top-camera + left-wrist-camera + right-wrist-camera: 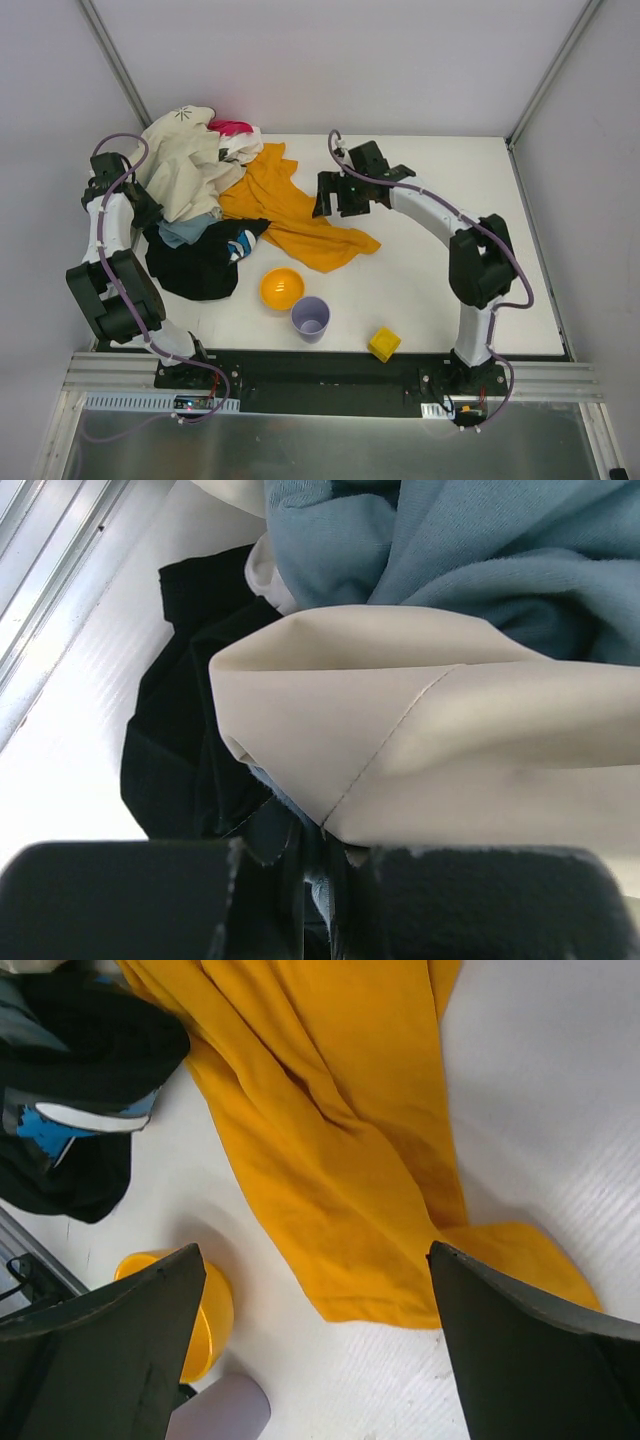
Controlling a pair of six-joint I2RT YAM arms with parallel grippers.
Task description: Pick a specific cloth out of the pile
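Observation:
The orange-yellow cloth (292, 215) lies spread flat on the white table, its upper end touching the pile (195, 190) of cream, blue-grey, black and pink garments at the left. My right gripper (331, 198) hovers over the cloth's right edge, open and empty. In the right wrist view the cloth (340, 1150) fills the space ahead of the wide-apart fingers of the right gripper (315, 1260). My left gripper (150, 220) is above the table at the pile's left side. In the left wrist view its fingers (315, 900) are nearly together with a strip of blue-grey fabric (330, 895) between them, under a cream fold (430, 740).
An orange bowl (281, 288), a lilac cup (310, 318) and a yellow block (384, 343) stand near the front of the table. The bowl (215, 1305) and cup (220, 1410) also show in the right wrist view. Walls close the table at the left, back and right.

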